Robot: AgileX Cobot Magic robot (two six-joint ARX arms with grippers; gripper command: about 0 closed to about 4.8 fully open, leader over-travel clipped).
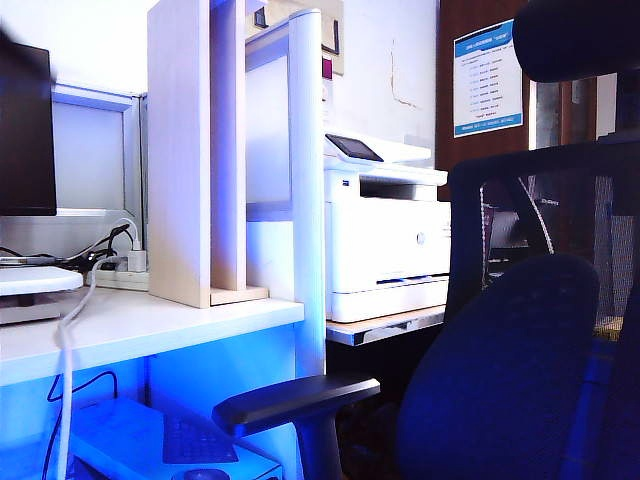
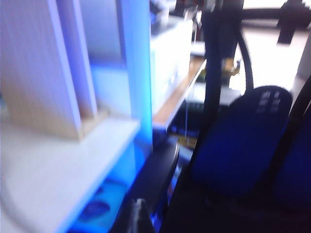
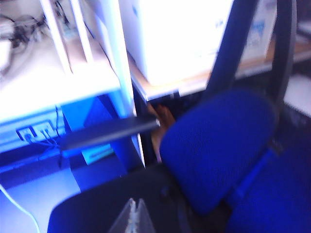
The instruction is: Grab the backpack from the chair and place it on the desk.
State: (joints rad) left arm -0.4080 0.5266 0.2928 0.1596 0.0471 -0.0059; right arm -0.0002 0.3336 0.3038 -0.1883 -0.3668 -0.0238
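Dark metal fingertips of the left gripper (image 2: 137,216) show at the edge of the left wrist view, pressed together with nothing between them, hanging in the air above the chair's black armrest (image 2: 156,177) and touching nothing; the right gripper (image 3: 133,218) likewise has its pale fingertips drawn tight together, empty, poised over the seat of the chair (image 3: 214,145); neither gripper appears in the exterior view. In that view the chair (image 1: 520,330) fills the right side, its rounded cushion (image 1: 500,370) in front of the mesh back; a navy-blue fabric surface at the far right beside the cushion may be the backpack (image 3: 282,194), but blur makes it hard to tell. On the left stands the white desk (image 1: 150,325) with its pale wood divider (image 1: 180,150); a white printer (image 1: 385,230) sits behind.
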